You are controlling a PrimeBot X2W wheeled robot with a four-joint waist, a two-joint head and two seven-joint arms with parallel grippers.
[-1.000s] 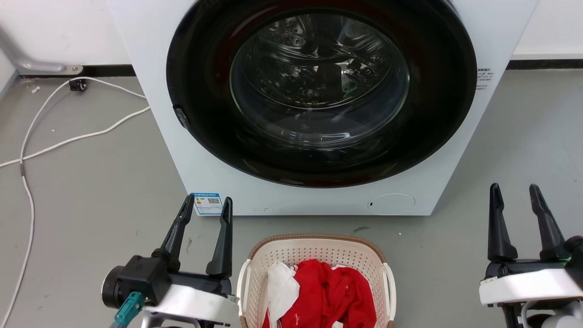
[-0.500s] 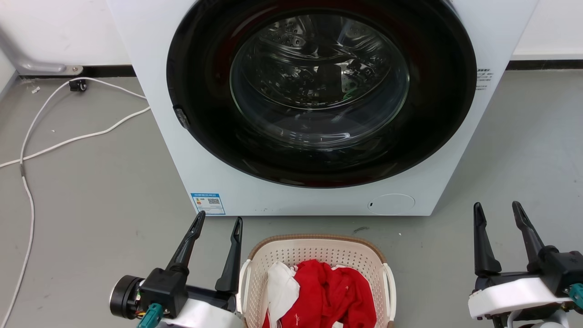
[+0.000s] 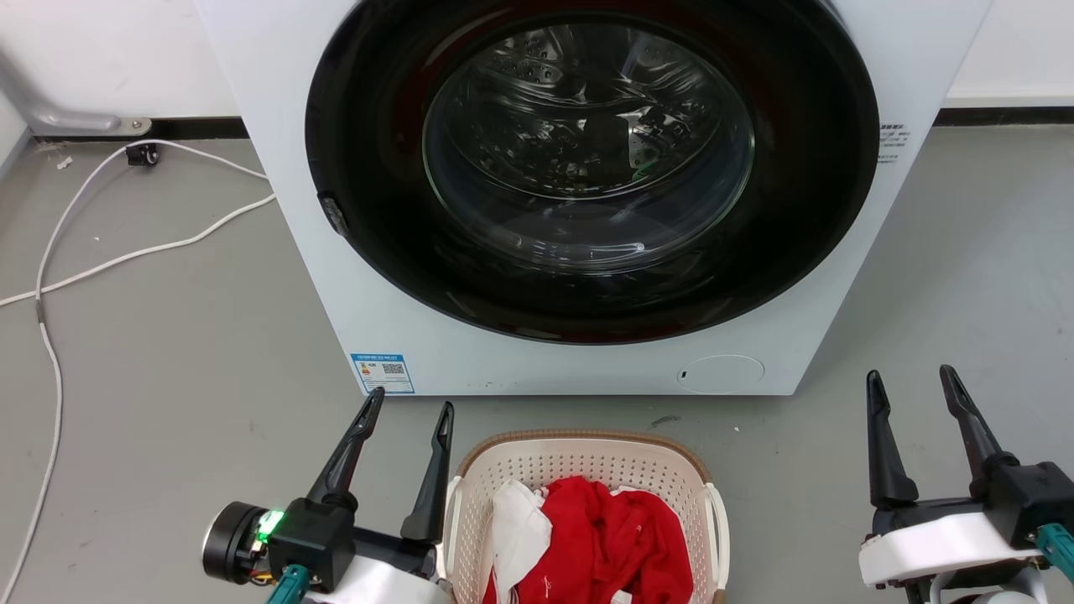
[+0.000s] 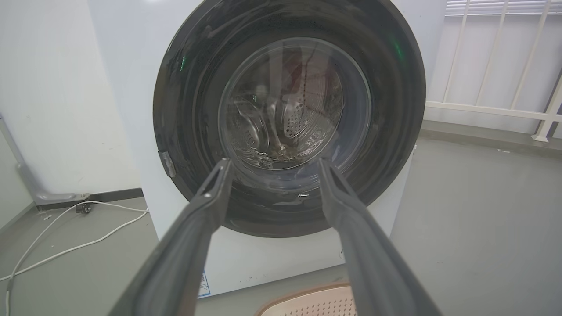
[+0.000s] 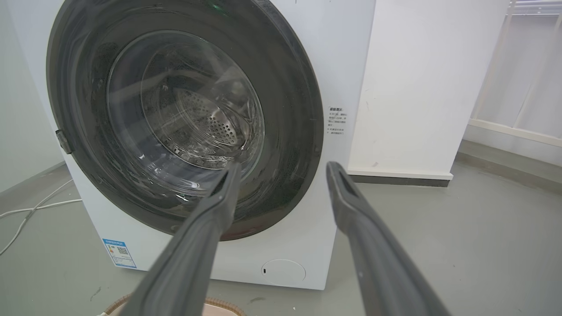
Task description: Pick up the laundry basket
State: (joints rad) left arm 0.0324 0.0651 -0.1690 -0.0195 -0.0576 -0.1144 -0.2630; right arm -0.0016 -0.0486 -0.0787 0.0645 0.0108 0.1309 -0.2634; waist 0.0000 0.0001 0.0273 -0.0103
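Jaws apart, left gripper (image 3: 412,398) and right gripper (image 3: 909,372); laundry basket (image 3: 579,464) cropped below.

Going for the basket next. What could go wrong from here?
1. The left jaws sit beside the left handle of the laundry basket, the right jaws well off its right handle; a one-sided lift may tip out the red garment.
2. The washing machine stands close ahead; a forward swing could hit it.

Your left gripper (image 3: 412,400), two long dark fingers on a black wrist block with a lit green lamp (image 3: 268,524), sits lower left, fingers parted, leaning up-right. Your right gripper (image 3: 909,373), above a white forearm cuff (image 3: 940,537), sits lower right, fingers parted, pointing up.
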